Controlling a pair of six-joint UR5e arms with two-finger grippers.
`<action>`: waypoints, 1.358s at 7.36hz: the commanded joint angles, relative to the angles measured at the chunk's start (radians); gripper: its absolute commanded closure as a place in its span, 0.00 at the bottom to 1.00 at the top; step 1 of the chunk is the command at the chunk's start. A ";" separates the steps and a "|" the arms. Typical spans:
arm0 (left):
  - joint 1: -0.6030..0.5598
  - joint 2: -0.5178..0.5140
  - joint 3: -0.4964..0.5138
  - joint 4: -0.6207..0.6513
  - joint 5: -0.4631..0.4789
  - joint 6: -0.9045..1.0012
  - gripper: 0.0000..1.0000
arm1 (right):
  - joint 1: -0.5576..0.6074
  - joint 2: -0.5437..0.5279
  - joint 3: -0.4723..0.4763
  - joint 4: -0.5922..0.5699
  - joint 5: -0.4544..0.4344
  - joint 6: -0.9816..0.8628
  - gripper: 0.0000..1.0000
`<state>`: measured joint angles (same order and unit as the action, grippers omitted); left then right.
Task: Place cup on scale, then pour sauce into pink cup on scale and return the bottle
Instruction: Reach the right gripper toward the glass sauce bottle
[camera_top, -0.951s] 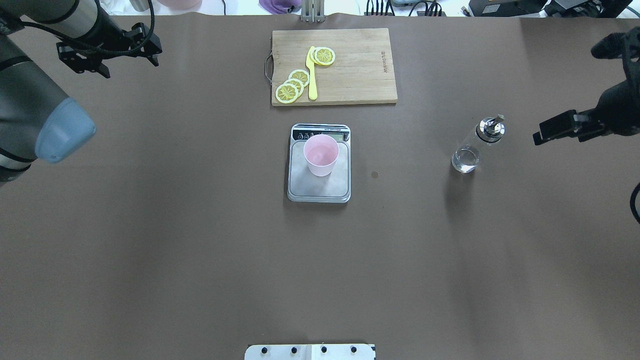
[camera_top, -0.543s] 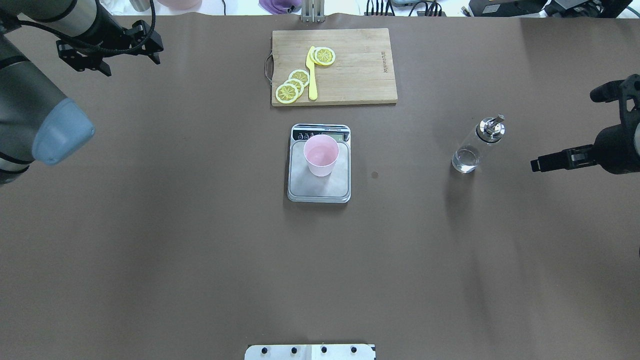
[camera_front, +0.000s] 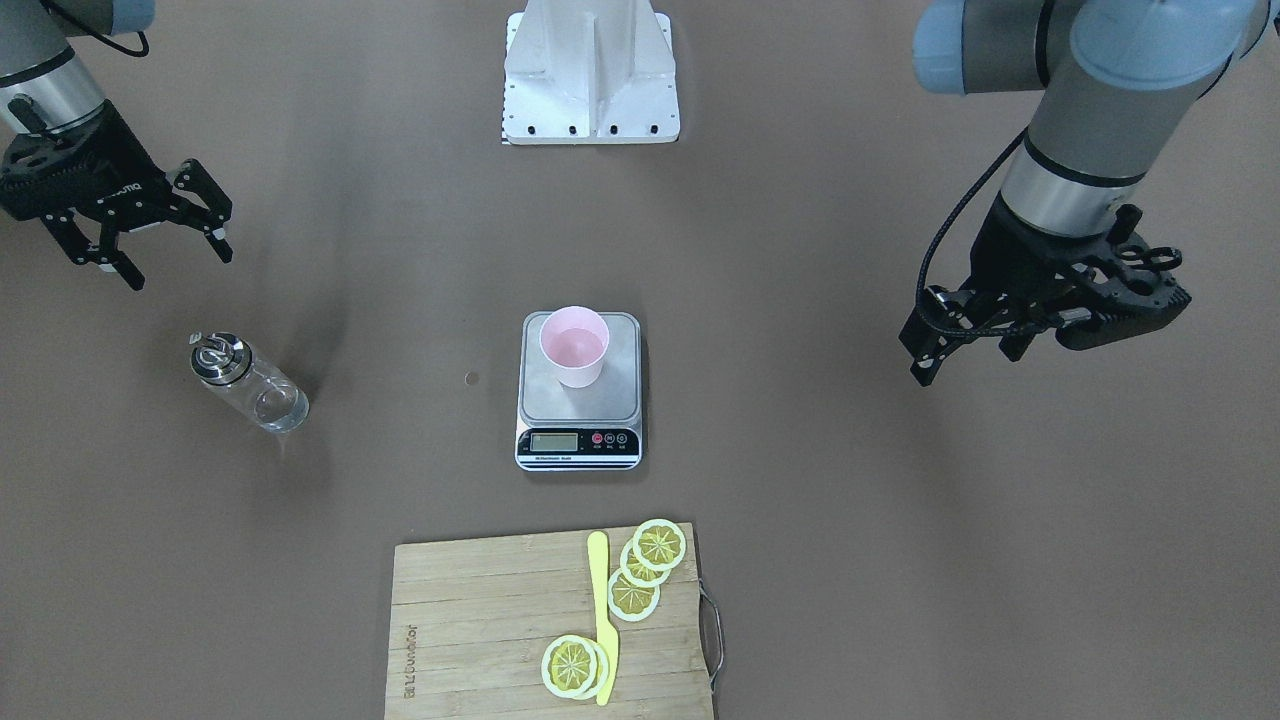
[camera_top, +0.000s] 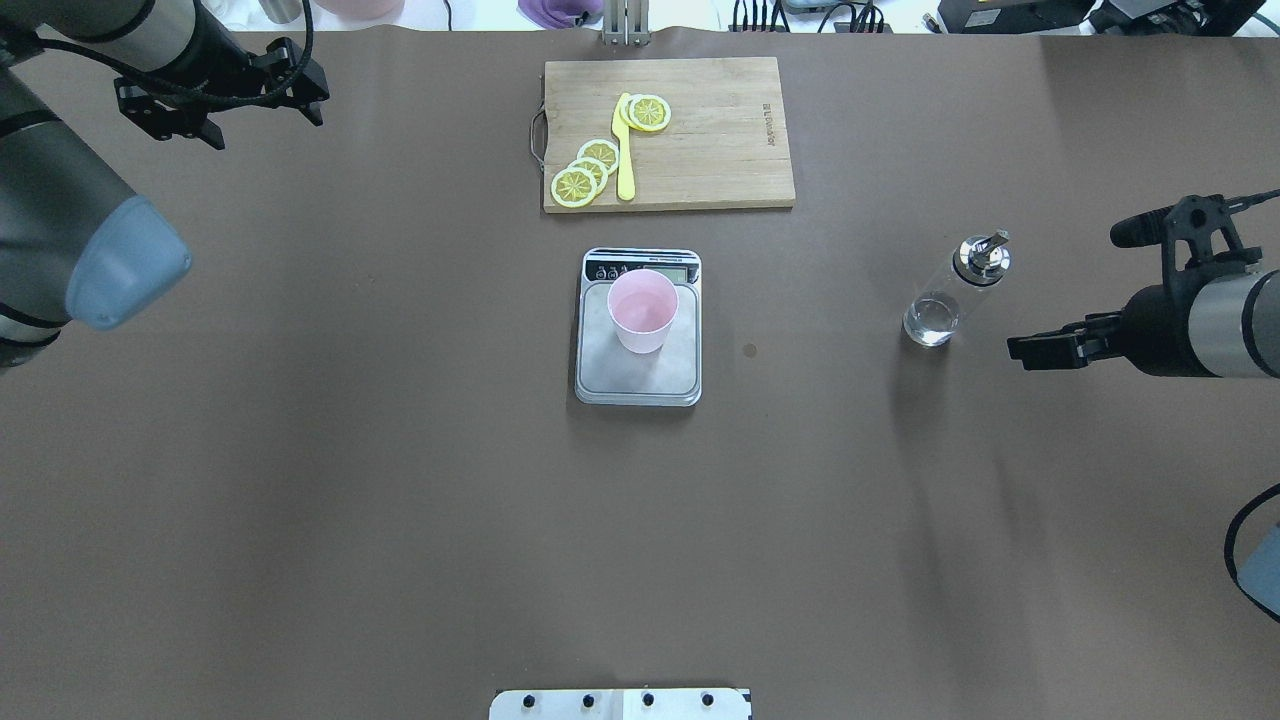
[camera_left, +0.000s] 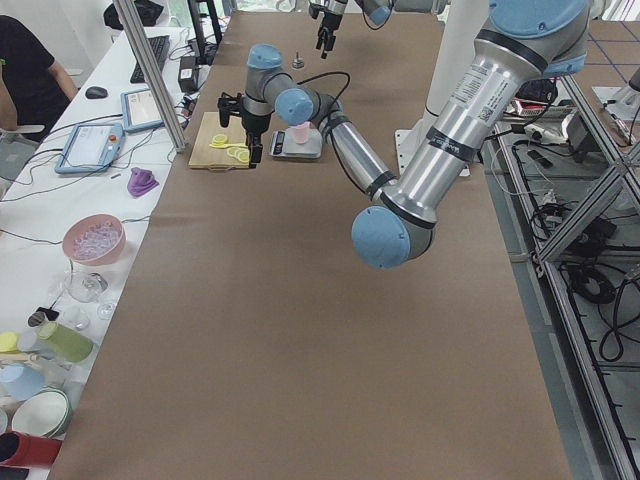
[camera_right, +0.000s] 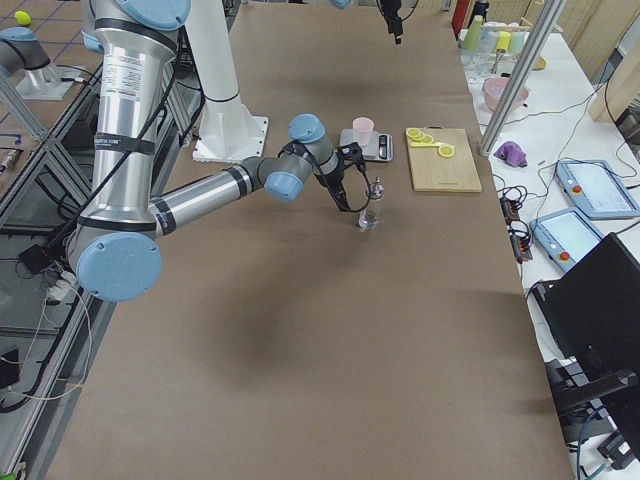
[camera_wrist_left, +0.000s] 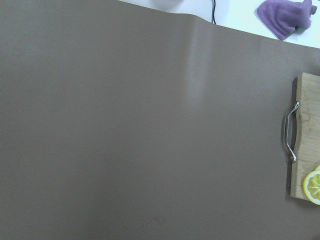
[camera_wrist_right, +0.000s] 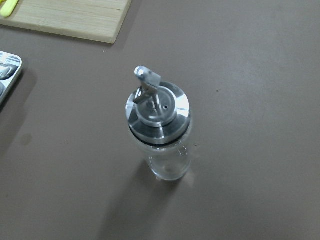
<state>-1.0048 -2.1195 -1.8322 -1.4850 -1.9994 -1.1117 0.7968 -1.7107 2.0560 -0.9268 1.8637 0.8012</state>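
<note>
Bottle standing upright on the brown table, well to the robot's right of the scale. Clear sauce shows in its lower part, and the silver spout cap is in place. The right gripper hovers near the bottle with its fingers spread apart; the bottle is not between them and neither touches it. In the right wrist view the bottle sits centred below the camera, with no finger in view. The cup stands upright on the scale's platform, toward the display end. The left gripper, fingers apart and holding nothing, hangs over bare table, well apart from the board.
</note>
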 joint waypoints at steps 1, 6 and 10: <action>0.000 0.000 0.001 0.000 0.001 0.000 0.02 | -0.031 0.003 -0.075 0.162 -0.096 0.001 0.00; 0.003 -0.002 0.002 -0.001 0.002 -0.005 0.02 | -0.152 0.039 -0.206 0.362 -0.338 0.000 0.00; 0.005 0.000 0.011 -0.003 0.002 -0.004 0.02 | -0.211 0.077 -0.308 0.464 -0.473 -0.010 0.00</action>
<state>-1.0007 -2.1210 -1.8241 -1.4874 -1.9972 -1.1164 0.6107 -1.6514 1.8041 -0.5336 1.4477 0.7948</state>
